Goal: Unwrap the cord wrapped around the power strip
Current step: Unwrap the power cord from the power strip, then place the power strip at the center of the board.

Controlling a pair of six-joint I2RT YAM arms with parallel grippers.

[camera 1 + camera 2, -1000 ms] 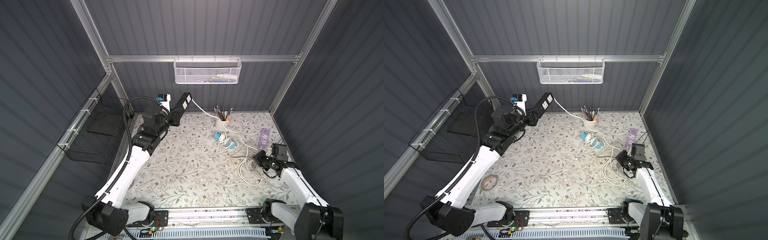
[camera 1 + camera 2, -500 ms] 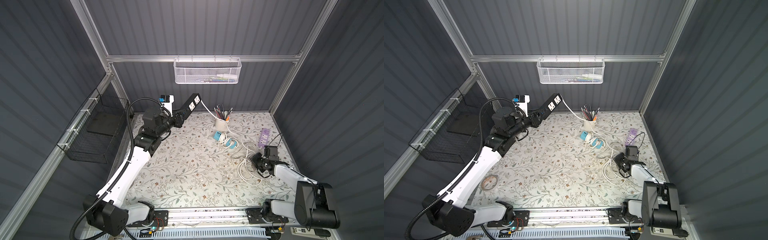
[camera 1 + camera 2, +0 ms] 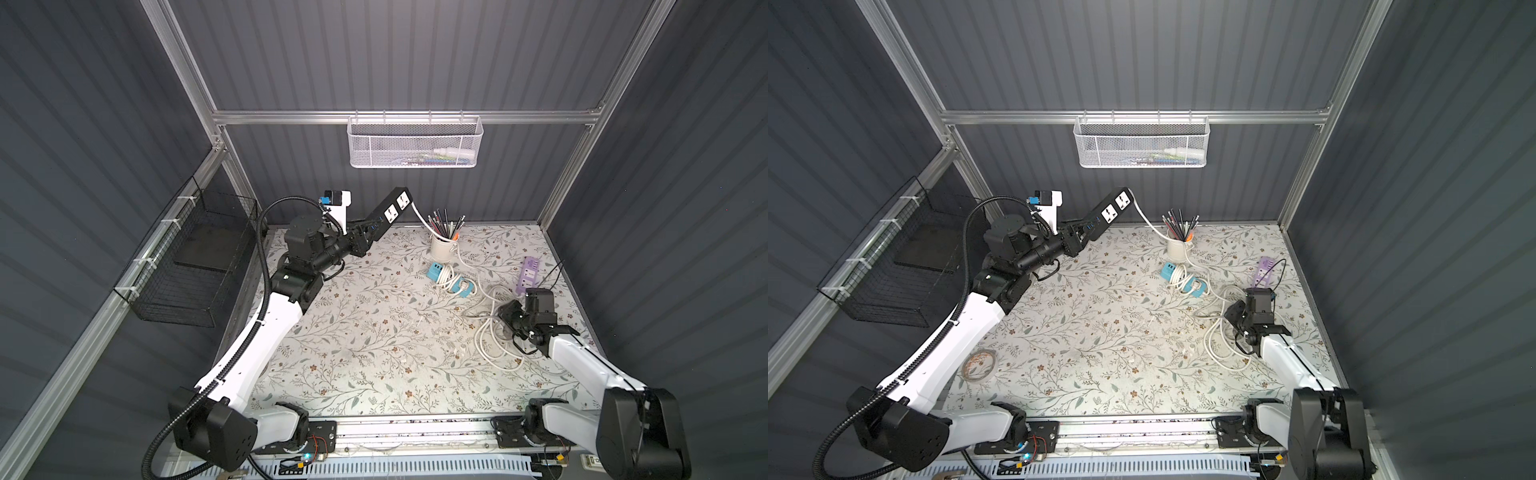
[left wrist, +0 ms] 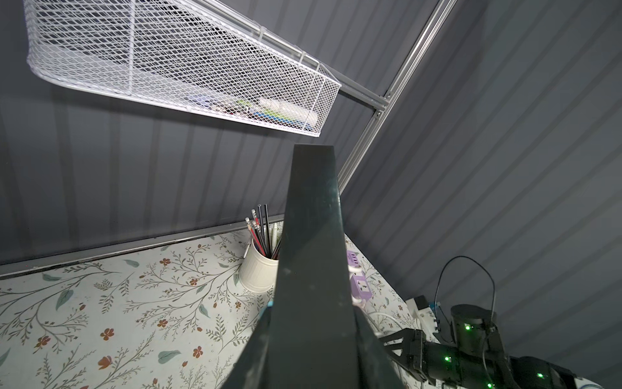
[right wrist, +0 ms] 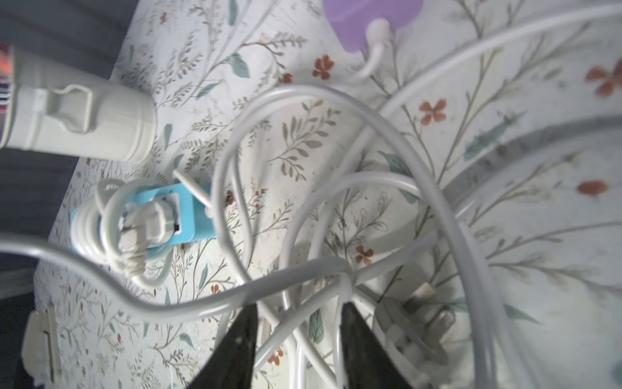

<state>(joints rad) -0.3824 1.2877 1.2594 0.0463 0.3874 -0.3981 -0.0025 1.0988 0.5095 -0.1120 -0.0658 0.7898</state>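
Observation:
My left gripper point(image 3: 362, 240) is shut on the near end of the black power strip point(image 3: 390, 211), which it holds raised and tilted up toward the back wall, sockets facing the front. In the left wrist view the power strip point(image 4: 311, 269) fills the middle and hides the jaws. The white cord point(image 3: 422, 218) leaves the strip's far end, drops past the pencil cup and ends in loose loops on the mat. My right gripper point(image 5: 299, 304) is low over those loops, open, with cord point(image 5: 303, 89) strands lying between its jaws. The cord's plug point(image 5: 414, 310) lies beside it.
A white pencil cup point(image 3: 442, 247) stands at the back. A blue power strip point(image 3: 451, 279) with its own cord wound on it and a purple power strip point(image 3: 528, 274) lie nearby. A white mesh basket point(image 3: 415, 143) hangs on the back rail, a black wire basket point(image 3: 187, 266) on the left wall. A tape roll point(image 3: 980, 363) lies front left.
The left arm has swung the black power strip to the right and turned its sockets more toward the front. The right gripper has opened over the cord loops, staying at about the same spot.

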